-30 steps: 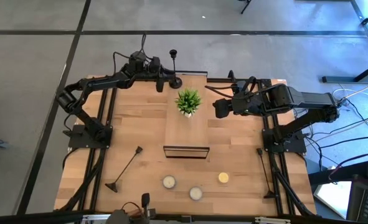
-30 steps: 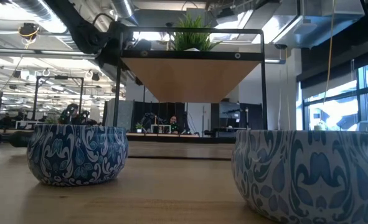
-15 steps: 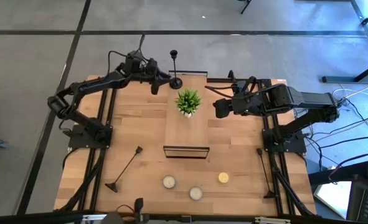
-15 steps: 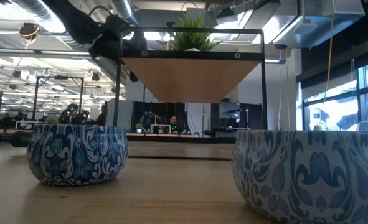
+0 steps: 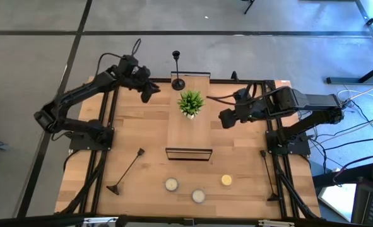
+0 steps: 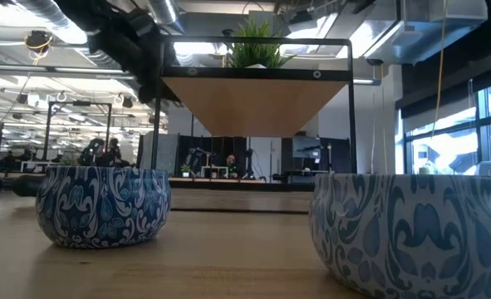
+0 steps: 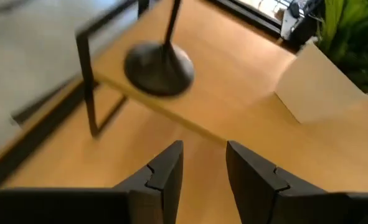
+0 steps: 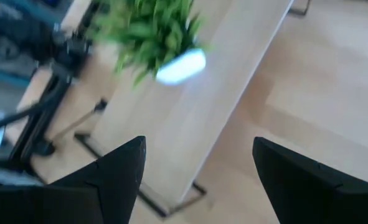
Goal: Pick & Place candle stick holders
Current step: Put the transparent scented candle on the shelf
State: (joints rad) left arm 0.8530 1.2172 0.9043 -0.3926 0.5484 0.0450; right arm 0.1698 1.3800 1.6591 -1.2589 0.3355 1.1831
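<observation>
One black candle stick holder [image 5: 177, 70] stands upright, its round base [image 7: 159, 67] on the far end of the raised wooden shelf [image 5: 189, 135]. A second holder [image 5: 127, 169] lies on its side on the table at the near left. A third [image 5: 267, 174] lies at the near right. My left gripper [image 5: 147, 93] is open and empty, left of the standing holder and apart from it; its fingers [image 7: 204, 163] show a gap. My right gripper [image 5: 226, 120] is wide open and empty, right of the shelf; it also shows in the right wrist view [image 8: 199, 168].
A small green potted plant [image 5: 190, 102] stands on the shelf just nearer than the standing holder. Three small round candles [image 5: 199, 195] sit near the front edge; their blue patterned tins [image 6: 104, 203] fill the low view. Bare wood lies on both sides of the shelf.
My left gripper has drawn back from the standing holder's base, toward the table's left edge and a little toward the near edge. The holder stays upright on the shelf's far end. My right gripper has shifted slightly toward the near edge.
</observation>
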